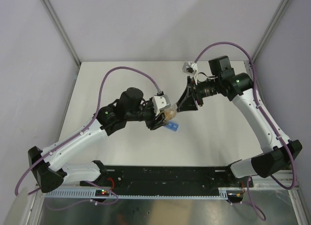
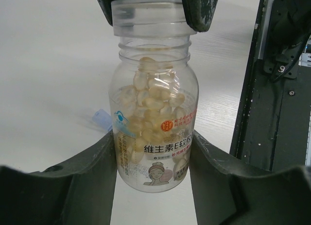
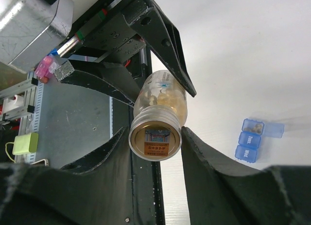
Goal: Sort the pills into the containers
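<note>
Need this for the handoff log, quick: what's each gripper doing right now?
Left gripper: closed on the body of the clear pill bottle.
Right gripper: closed on the bottle's cap.

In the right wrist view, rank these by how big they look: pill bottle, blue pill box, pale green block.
1. pill bottle, though it is nearest the camera
2. blue pill box
3. pale green block

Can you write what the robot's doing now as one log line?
left gripper: shut on bottle | right gripper: shut on cap | cap: still on | pill box: on table, one lid open
</note>
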`<state>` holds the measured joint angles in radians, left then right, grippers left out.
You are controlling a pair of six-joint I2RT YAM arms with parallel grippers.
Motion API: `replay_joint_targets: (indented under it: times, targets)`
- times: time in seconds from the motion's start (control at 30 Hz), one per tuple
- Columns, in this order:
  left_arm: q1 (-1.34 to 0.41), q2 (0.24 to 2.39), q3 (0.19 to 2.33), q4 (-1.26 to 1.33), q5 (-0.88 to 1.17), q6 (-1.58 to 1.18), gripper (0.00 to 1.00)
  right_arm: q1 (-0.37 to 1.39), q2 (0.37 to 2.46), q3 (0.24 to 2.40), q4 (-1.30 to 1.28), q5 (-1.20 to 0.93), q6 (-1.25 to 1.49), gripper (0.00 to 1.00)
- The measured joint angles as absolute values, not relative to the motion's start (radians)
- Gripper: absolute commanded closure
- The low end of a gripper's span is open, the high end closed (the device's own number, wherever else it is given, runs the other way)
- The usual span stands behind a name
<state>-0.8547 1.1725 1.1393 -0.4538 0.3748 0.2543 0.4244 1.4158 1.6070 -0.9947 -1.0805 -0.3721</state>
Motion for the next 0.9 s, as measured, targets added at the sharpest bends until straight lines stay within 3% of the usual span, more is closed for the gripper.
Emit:
replay_joint_targets:
  times: [0.9]
  targets:
    - [-0.880,1.192,1.158,-0.501,0.310,0.254,1.00,0.457,1.460,1.616,-1.031,-1.040,-0.393,0.95]
